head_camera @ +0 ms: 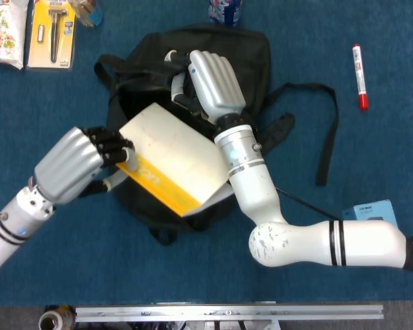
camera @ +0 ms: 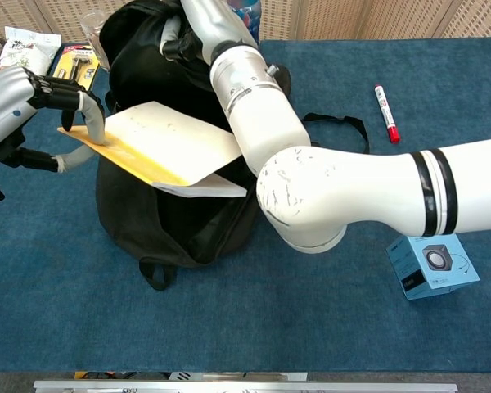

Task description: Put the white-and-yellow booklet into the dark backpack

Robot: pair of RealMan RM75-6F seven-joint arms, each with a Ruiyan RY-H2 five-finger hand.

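The white-and-yellow booklet [head_camera: 171, 159] [camera: 165, 148] hangs tilted over the mouth of the dark backpack [head_camera: 251, 62] [camera: 184, 225]. My left hand [head_camera: 79, 163] [camera: 41, 102] pinches the booklet's yellow edge between thumb and fingers. My right hand [head_camera: 212, 82] [camera: 198, 24] grips the backpack's upper rim and holds the mouth lifted open. The booklet's far corner lies against my right forearm. How far the booklet reaches into the bag is hidden.
A red marker [head_camera: 358, 76] [camera: 386, 113] lies at the right. A blue box [head_camera: 372, 214] [camera: 432, 266] sits near my right elbow. Snack bag [head_camera: 3, 31], a carded tool [head_camera: 51, 31] and a can [head_camera: 225, 9] line the far edge. Backpack straps [head_camera: 327, 130] trail right.
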